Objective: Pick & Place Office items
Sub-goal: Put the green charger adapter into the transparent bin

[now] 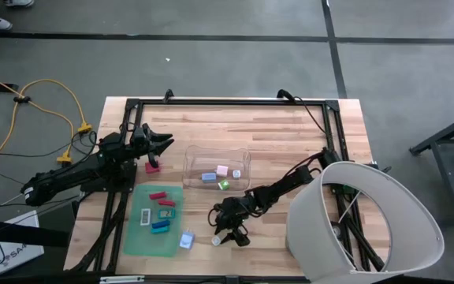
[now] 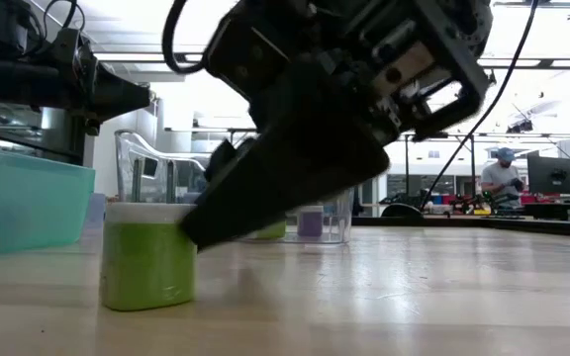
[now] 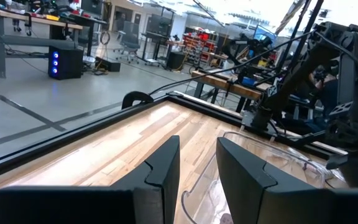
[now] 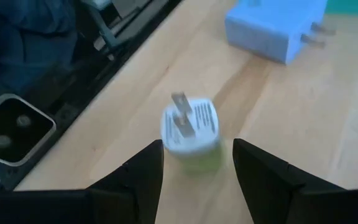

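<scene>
Green and white, the little plug-like piece (image 4: 190, 134) stands upright on the wooden table (image 1: 290, 134) just ahead of my right gripper (image 4: 197, 165), white prong face up. My right fingers (image 4: 143, 171) stand apart on either side of its near end, gripping nothing; I cannot tell if they touch it. In the low view the same piece (image 2: 147, 255) sits at my dark fingertip. Near it lies a pale blue charger block (image 4: 272, 28) with 2 prongs, at the edge of the green bin (image 1: 136, 237).

In the green bin rest 2 red pieces (image 1: 158, 196), a teal one (image 1: 165, 214), a blue one (image 1: 160, 226) and a white-framed one (image 1: 144, 217). Past the green bin stands the clear bin (image 1: 215, 168), holding a blue piece (image 1: 208, 177), a pink one (image 1: 222, 170), a white one (image 1: 236, 173) and a green one (image 1: 224, 184).

My left gripper (image 3: 197, 168) hangs above the table beside the clear bin's left end, fingers (image 3: 163, 171) nearly together with a narrow gap, holding nothing. A dark pink piece (image 1: 152, 166) lies on the wood below it. Far behind, a person (image 2: 503, 178) is at a bench.
</scene>
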`<move>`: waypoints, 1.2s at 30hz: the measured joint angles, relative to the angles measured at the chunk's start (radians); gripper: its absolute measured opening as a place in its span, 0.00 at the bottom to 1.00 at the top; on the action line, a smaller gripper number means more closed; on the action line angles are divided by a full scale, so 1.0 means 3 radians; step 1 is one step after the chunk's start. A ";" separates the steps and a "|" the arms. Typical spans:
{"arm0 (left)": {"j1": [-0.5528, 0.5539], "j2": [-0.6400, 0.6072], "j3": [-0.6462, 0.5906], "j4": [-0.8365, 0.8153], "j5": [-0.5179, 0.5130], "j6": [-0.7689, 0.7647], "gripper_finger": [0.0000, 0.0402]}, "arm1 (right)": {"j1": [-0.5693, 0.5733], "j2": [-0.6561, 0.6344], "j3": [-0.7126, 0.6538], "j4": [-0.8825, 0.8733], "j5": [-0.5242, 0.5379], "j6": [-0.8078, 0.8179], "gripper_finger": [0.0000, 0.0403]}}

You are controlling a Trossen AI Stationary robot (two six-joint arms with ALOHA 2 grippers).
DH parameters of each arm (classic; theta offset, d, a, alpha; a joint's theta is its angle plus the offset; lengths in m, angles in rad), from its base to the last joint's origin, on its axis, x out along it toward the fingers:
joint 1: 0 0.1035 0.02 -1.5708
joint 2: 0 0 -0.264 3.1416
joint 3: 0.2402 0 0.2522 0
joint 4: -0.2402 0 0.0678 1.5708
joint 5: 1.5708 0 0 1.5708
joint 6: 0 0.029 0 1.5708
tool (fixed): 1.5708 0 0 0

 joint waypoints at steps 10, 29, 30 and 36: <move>-0.0001 0.0000 0.0000 0.0000 0.0001 0.0000 0.25 | 0.0004 0.0000 0.0006 -0.0008 -0.0024 0.0087 0.45; 0.0000 0.0000 0.0000 0.0000 0.0001 0.0000 0.25 | -0.0003 0.0193 0.0257 -0.0058 -0.0180 -0.0090 0.45; -0.0001 0.0001 0.0000 0.0001 0.0001 0.0000 0.25 | -0.0003 0.0198 0.0266 -0.0057 -0.0187 -0.0093 0.45; 0.0000 0.0000 0.0000 0.0001 0.0000 0.0000 0.25 | -0.0003 0.0201 0.0283 -0.0068 -0.0186 -0.0090 0.45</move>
